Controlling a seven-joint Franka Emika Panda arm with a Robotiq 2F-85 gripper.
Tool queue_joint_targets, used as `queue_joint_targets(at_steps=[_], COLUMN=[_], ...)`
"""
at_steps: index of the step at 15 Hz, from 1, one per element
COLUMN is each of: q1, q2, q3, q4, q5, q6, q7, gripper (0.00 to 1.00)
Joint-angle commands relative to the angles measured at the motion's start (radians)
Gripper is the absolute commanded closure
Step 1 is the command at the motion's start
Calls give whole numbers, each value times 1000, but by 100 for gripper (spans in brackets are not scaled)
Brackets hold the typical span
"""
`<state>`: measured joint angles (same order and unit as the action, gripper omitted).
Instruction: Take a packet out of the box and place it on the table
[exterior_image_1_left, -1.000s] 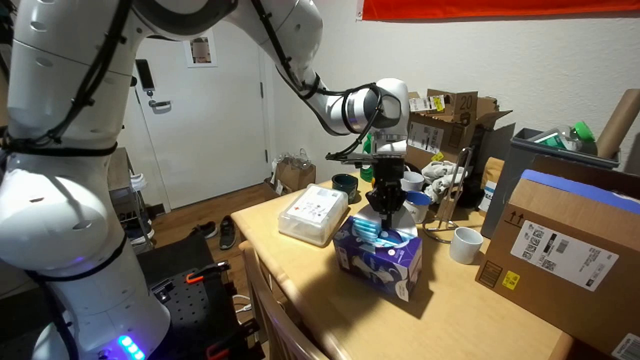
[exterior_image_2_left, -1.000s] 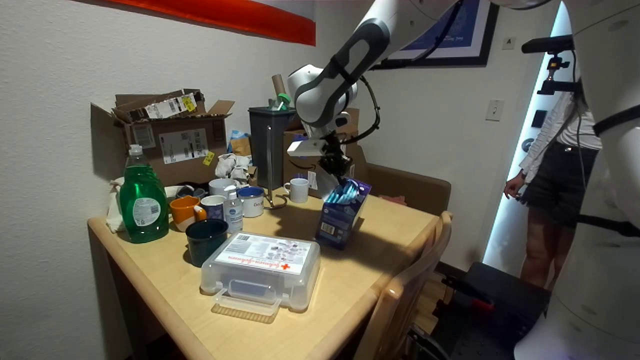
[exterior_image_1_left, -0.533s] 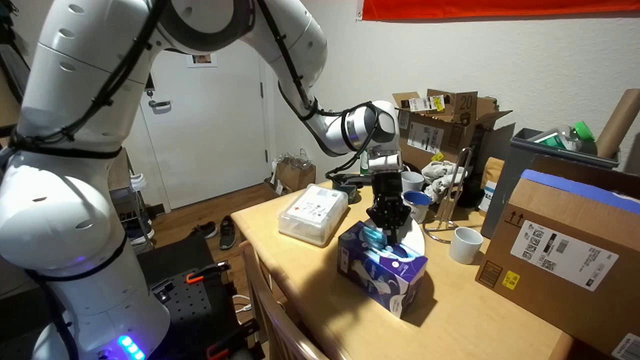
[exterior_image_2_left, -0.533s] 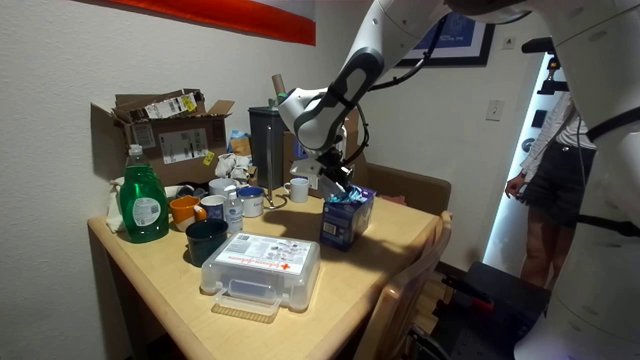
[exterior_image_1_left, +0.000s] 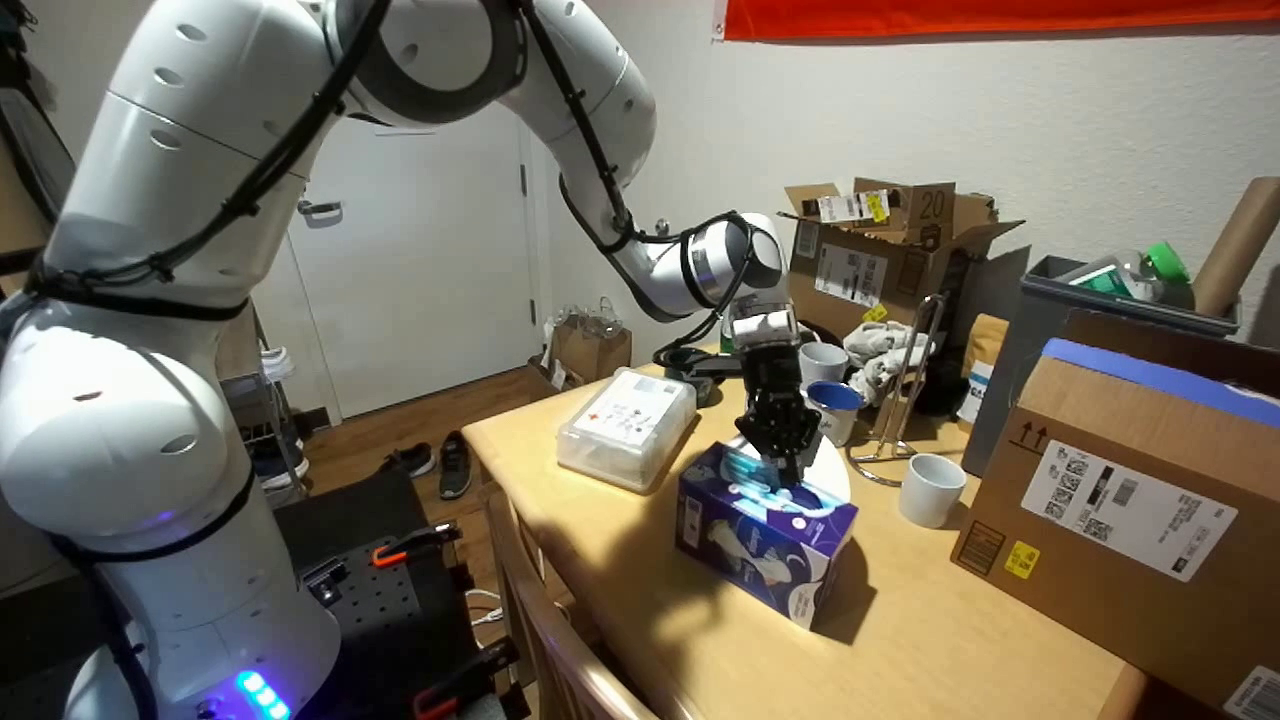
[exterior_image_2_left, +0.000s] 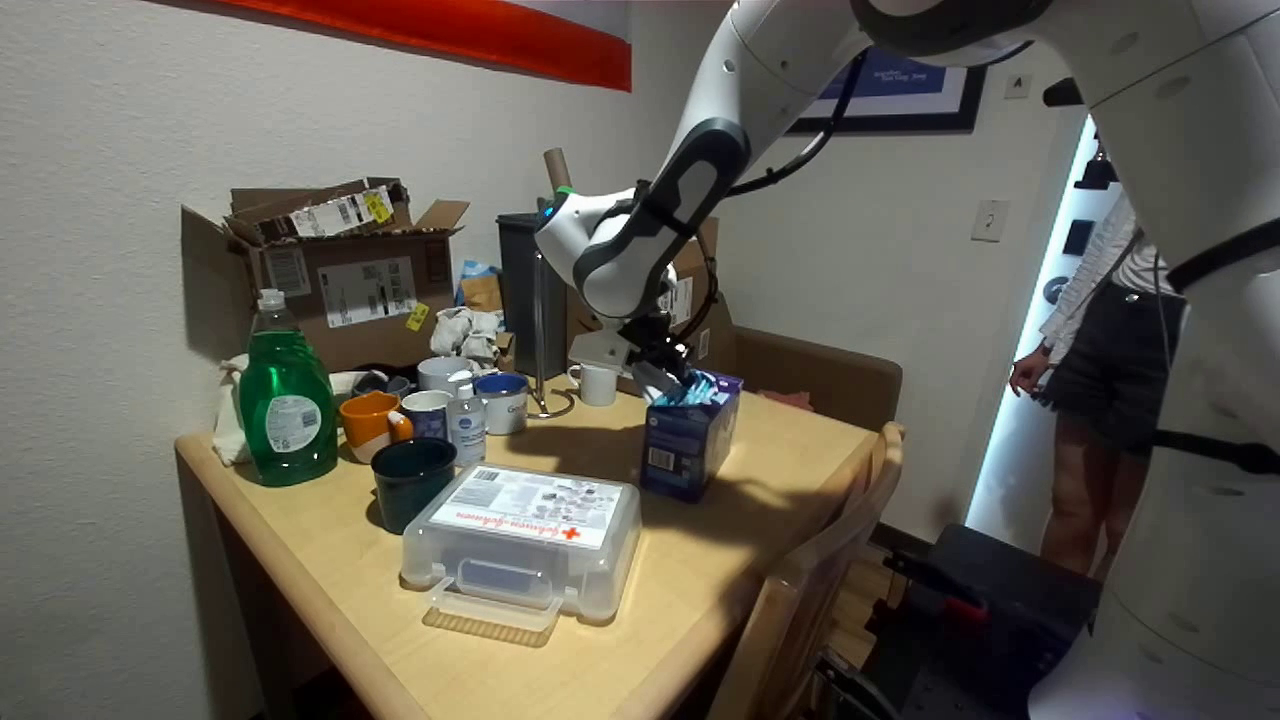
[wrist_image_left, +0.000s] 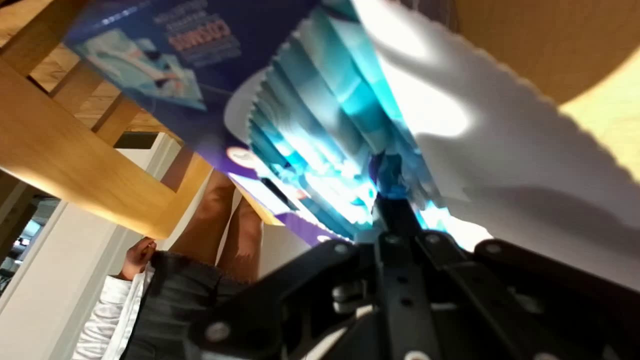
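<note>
Blue packets (wrist_image_left: 320, 105) show in the purple box (exterior_image_1_left: 757, 560) on your desk (exterior_image_1_left: 960, 610), your claw (wrist_image_left: 386, 217) among them, tips together, any hold unclear.

You've both exterior views looking down on tan wooden table (exterior_image_1_left: 960, 620), wrist view tight over blue-purple cardboard box (wrist_image_left: 240, 55)!

In an exterior view: bottle (exterior_image_2_left: 287, 400) near left corner of table (exterior_image_2_left: 520, 675); box (exterior_image_2_left: 680, 450) right of case (exterior_image_2_left: 530, 535). Packets (wrist_image_left: 320, 85): in box.

The box (exterior_image_1_left: 755, 560), tipped a second ago, now stands upright on the table (exterior_image_1_left: 960, 625), the end effector (exterior_image_1_left: 791, 474) lower.
</note>
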<state>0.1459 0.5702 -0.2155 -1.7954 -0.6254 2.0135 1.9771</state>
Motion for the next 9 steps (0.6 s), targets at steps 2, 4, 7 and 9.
queue_joint_targets(at_steps=[2, 4, 7, 9], q1=[23, 21, 15, 13], q2=[-29, -10, 9, 13], q3=[16, 24, 46, 63], q4=[6, 19, 23, 17], q5=[-39, -31, -8, 12], q6=[-41, -43, -59, -78], q7=[58, 63, 39, 22], gripper=[100, 100, 100, 100])
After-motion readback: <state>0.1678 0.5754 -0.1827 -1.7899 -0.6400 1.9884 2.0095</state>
